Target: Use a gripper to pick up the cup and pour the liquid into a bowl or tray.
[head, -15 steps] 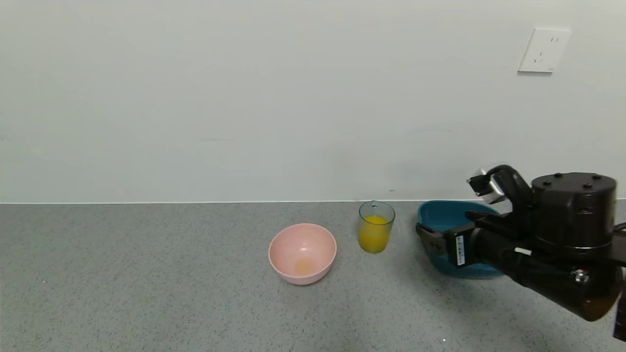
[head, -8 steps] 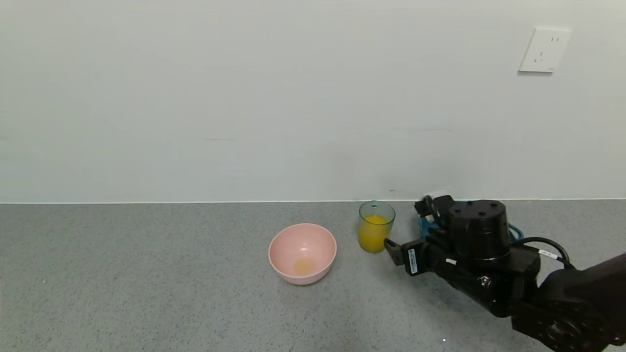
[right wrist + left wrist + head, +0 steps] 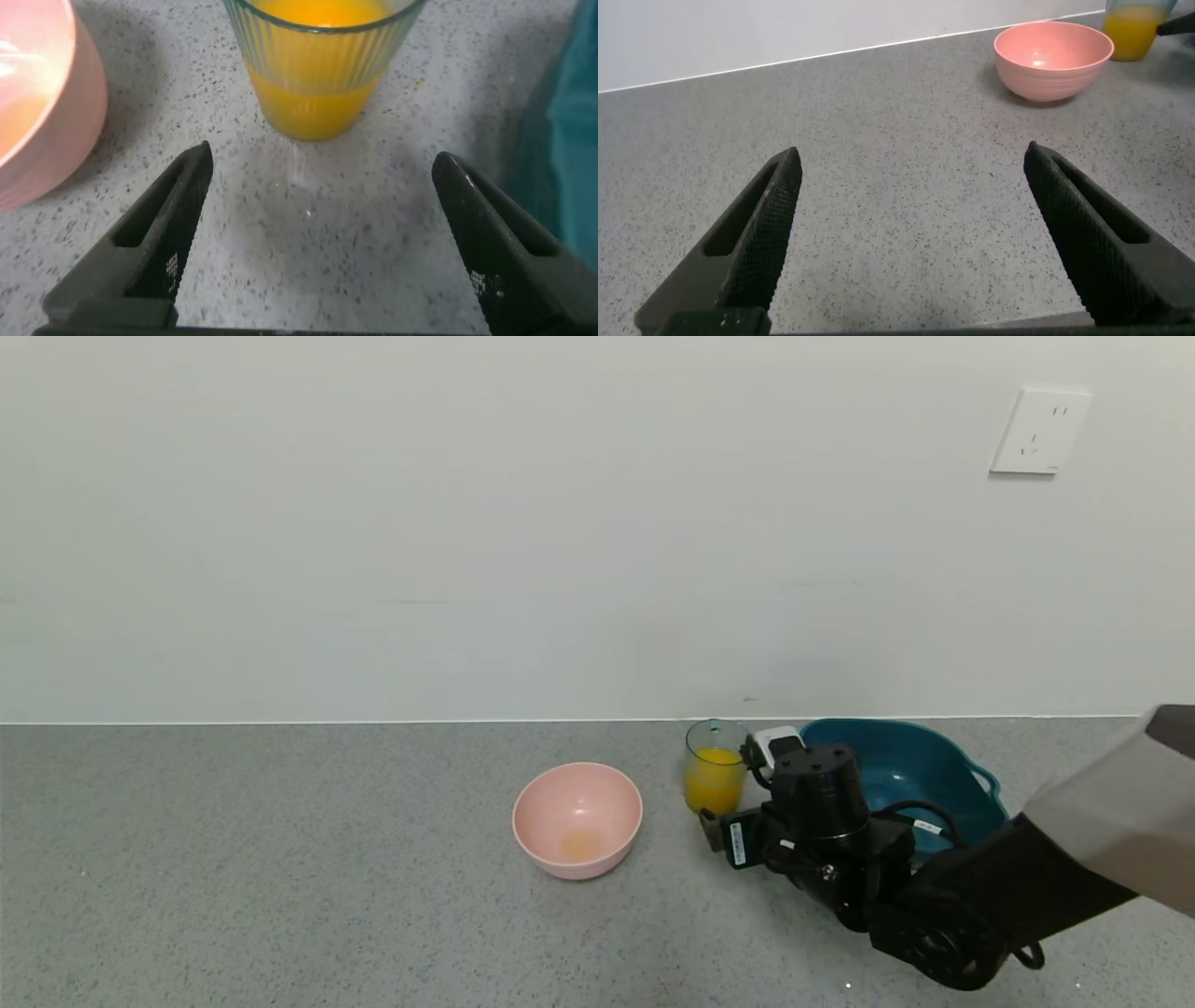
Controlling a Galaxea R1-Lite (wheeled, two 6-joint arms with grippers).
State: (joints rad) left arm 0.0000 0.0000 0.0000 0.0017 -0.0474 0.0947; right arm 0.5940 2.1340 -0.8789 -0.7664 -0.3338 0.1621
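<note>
On the grey speckled counter (image 3: 280, 896), near the back wall, I log the cup (image 3: 717, 768) upright with the orange liquid (image 3: 714, 782) filling roughly its lower two-thirds. From the cup, the teal basin (image 3: 920, 770) sits at 3 o'clock, close by but not touching, and the pink bowl (image 3: 577, 819) lies at about 8 o'clock, set apart; I see a faint orange residue in the pink bowl's bottom.

My right gripper (image 3: 744, 789) is low over the counter between cup and basin, approaching the cup from about 4 o'clock. Its white tip block is just beside the cup's rim on the basin side, and one black finger (image 3: 713, 828) reaches past the cup's base on the near side. In the right wrist view the right gripper (image 3: 313, 243) has its jaws spread wide, wider than the cup (image 3: 318, 65), with the cup ahead of the fingertips and not yet between them. No contact with the cup visible.

My left gripper (image 3: 910, 233), seen only by its own wrist camera, hangs over bare counter with fingers wide apart, holding nothing; the pink bowl (image 3: 1053, 61) and cup (image 3: 1134, 17) are well off from it.

An electrical outlet (image 3: 1038, 431) is on the wall at upper right of the head view.
</note>
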